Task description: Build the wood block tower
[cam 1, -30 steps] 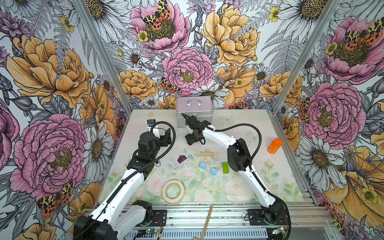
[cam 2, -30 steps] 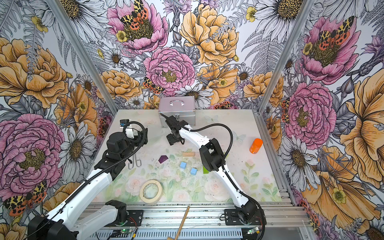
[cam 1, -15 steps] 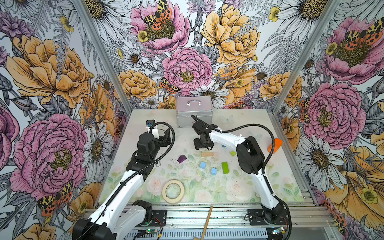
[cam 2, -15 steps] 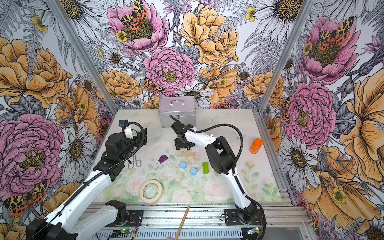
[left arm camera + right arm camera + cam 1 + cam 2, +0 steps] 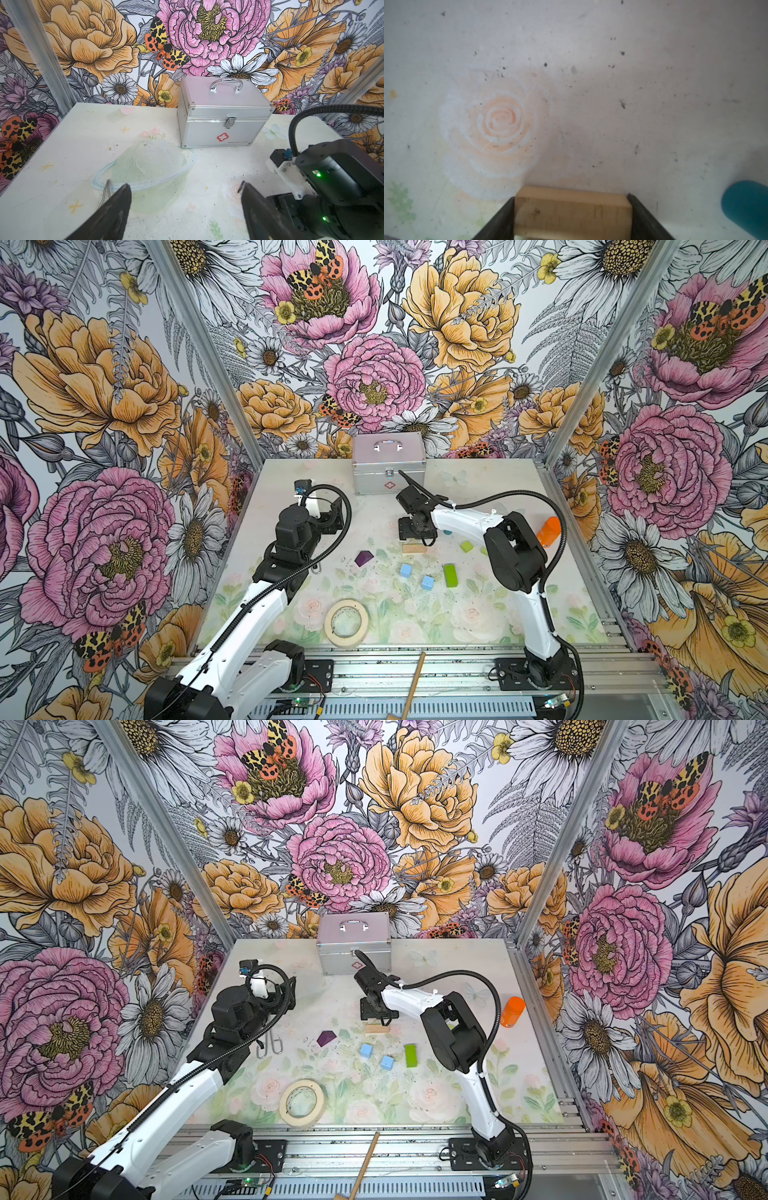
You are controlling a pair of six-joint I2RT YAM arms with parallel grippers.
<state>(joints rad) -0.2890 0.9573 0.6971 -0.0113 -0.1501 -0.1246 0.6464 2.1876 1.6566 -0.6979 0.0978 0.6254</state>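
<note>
My right gripper [image 5: 571, 197] is shut on a tan bar [image 5: 572, 214], its fingers pressing on the bar's two ends. In both top views this gripper [image 5: 415, 533] hangs just behind a second tan bar [image 5: 414, 548] lying on the table. A teal cylinder [image 5: 747, 207] lies close beside it. In front lie a purple roof block [image 5: 364, 558], two light-blue cubes [image 5: 406, 570] [image 5: 428, 582], a long lime-green block [image 5: 450, 575] and a small lime-green block [image 5: 466, 546]. My left gripper [image 5: 184, 185] stands open over bare table at the left, nothing between its fingers.
A silver case [image 5: 388, 462] stands at the back wall. A beige tape roll [image 5: 346, 622] lies near the front, an orange container [image 5: 548, 531] at the right edge, metal clips [image 5: 270, 1044] by the left arm. A wooden stick [image 5: 413, 686] crosses the front rail.
My right gripper has moved from beside the silver case toward the front and right, ending just behind the tan bar on the table. The left arm has hardly moved.
</note>
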